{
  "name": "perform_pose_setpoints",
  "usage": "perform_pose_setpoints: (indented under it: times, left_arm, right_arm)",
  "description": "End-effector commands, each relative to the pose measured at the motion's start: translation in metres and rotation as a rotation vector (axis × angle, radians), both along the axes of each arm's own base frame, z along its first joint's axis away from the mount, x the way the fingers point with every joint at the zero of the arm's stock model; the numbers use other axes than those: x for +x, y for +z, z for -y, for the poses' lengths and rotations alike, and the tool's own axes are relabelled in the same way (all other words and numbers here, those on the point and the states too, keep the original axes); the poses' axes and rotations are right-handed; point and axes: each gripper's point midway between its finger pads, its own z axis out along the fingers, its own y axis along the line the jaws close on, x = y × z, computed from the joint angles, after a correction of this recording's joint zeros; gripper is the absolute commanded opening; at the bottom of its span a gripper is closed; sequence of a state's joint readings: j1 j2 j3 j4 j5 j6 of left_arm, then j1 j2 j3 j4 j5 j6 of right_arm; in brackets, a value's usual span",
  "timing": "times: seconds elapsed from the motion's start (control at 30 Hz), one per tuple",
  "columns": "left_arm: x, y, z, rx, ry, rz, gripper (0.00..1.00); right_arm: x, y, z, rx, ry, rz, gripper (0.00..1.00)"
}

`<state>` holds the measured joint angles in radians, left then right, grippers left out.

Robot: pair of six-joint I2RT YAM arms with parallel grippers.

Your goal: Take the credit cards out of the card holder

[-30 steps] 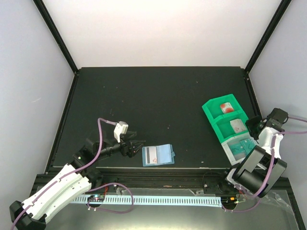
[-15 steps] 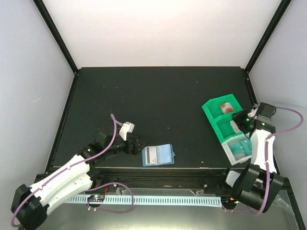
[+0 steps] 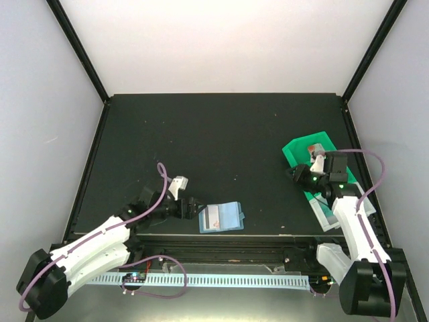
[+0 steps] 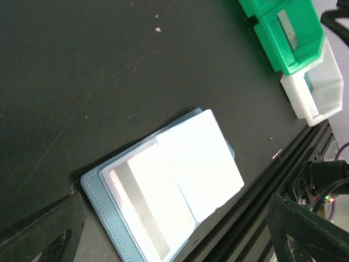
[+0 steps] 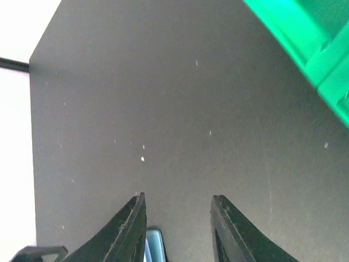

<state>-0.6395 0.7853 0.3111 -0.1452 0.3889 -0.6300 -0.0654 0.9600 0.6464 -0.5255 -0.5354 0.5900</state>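
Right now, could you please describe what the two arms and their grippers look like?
Both the left arm and right arm have white curved shells, black joints with small green lights, and a purple cable looping alongside. The left gripper and right gripper are black with dark tapering fingers; a pale camera block sits at each wrist.

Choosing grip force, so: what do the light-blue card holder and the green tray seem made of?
Card holder: probably soft plastic or vinyl, semi-glossy. It glares under the light, and its rim looks stitched. Green tray: likely rigid moulded plastic, smooth and slightly shiny, with crisp thin walls.
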Motion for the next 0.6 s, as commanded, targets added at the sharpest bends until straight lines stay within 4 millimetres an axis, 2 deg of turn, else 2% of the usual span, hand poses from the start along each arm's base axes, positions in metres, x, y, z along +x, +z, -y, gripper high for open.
perform_pose_setpoints:
  times: [0.0, 0.33, 0.57]
  left_arm:
    - [-0.002, 0.004, 0.006, -0.101, 0.021, -0.040, 0.93]
    - [-0.006, -0.002, 0.014, -0.211, 0.030, -0.115, 0.88]
    - [-0.008, -0.007, 0.016, -0.219, 0.030, -0.164, 0.87]
  right_arm:
    - [-0.018, -0.015, -0.025, 0.056, 0.076, -0.002, 0.34]
    - [-0.060, -0.027, -0.075, 0.066, 0.246, -0.007, 0.34]
    - [-0.074, -0.027, -0.107, 0.101, 0.298, 0.010, 0.33]
